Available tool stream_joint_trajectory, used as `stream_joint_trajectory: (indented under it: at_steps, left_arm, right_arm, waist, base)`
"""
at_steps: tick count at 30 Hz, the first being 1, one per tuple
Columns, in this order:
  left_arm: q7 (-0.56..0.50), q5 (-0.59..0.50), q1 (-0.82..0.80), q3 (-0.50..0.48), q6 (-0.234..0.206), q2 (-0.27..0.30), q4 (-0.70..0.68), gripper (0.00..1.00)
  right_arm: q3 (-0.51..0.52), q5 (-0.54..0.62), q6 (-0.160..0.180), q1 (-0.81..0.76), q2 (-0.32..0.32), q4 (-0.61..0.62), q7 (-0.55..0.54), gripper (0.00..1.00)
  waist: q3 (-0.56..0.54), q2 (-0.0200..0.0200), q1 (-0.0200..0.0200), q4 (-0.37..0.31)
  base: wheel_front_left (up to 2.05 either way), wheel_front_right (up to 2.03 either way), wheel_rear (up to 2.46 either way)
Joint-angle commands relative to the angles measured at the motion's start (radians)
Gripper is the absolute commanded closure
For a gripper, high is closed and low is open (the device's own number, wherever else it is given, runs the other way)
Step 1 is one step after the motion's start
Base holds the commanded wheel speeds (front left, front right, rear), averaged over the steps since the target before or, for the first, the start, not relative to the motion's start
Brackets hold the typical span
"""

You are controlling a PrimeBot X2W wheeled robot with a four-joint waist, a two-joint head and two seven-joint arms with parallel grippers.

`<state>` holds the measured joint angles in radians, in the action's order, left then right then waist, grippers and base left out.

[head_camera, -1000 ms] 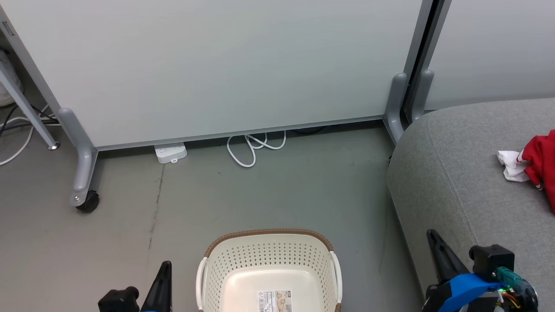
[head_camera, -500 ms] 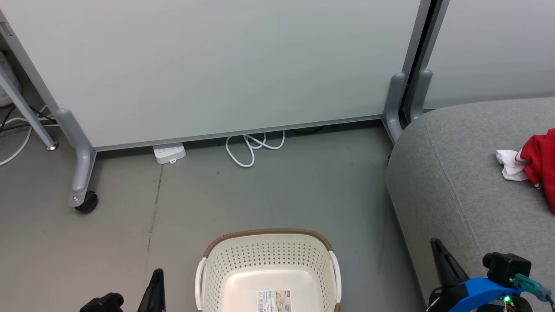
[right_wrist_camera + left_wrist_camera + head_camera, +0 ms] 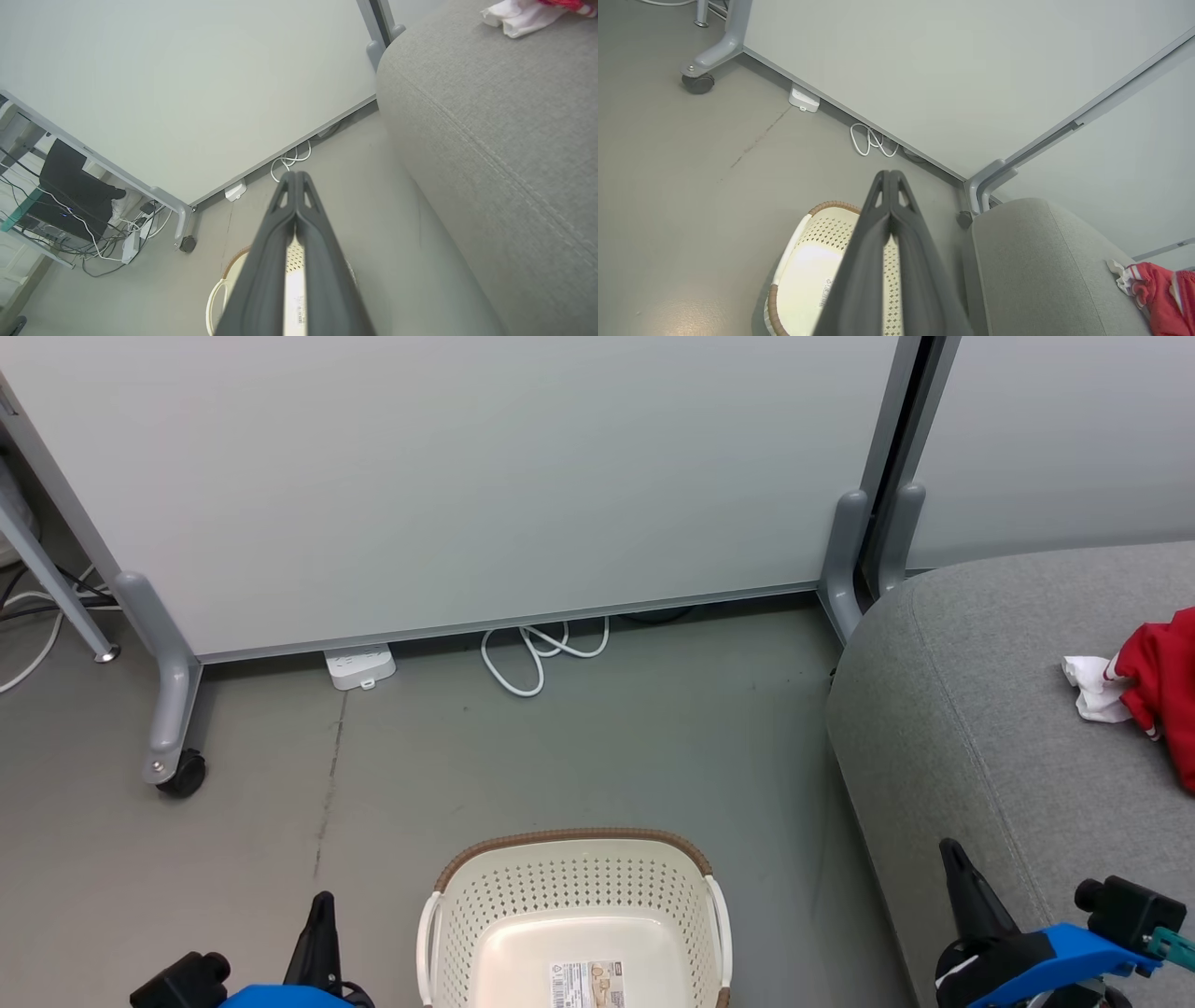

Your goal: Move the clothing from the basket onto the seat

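Left tool [image 3: 323, 901] shifted leftward, right tool [image 3: 950, 849] shifted rightward, both closed

Ended in a left claw [image 3: 323, 902] and a right claw [image 3: 952, 854], both matt black and tapered to rounded tips. Along the wrists, showed long dark grey fingers [image 3: 859, 270], smooth-sided, with a small triangular cut-out near each tip. Wore a bright blue cover [image 3: 1074, 947] behind the right claw, topped by a squat black block [image 3: 1130, 907] with a teal plug [image 3: 1178, 947] at its side. Bore a thin white mark [image 3: 952, 973] on the black base there. Carried a second blue cover [image 3: 280, 997] and a rounded black knob [image 3: 182, 975] on the left.
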<state>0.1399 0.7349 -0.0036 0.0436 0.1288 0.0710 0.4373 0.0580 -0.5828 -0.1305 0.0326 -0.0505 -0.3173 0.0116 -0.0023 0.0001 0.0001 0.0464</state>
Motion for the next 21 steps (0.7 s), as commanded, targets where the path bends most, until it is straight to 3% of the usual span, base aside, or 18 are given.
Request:
stream_joint_trajectory:
  at_steps: [1, 21]
  left_arm:
    - [-0.01, 0.041, -0.032, -0.012, 0.001, 0.002, -0.024, 1.0]
    - [-0.08, 0.28, -0.057, -0.055, 0.001, -0.004, -0.074, 1.0]
  right_arm:
    - [0.005, -0.049, 0.0, 0.032, -0.002, 0.019, -0.004, 1.0]
    - [0.02, -0.329, 0.0, 0.047, -0.001, 0.036, -0.039, 1.0]
  waist:
    - [0.0, -0.0001, -0.0001, -0.001]
    - [0.001, -0.0001, -0.0001, -0.01]
  base:
    - [0.0, 0.0, 0.0]
    - [0.0, 0.0, 0.0]
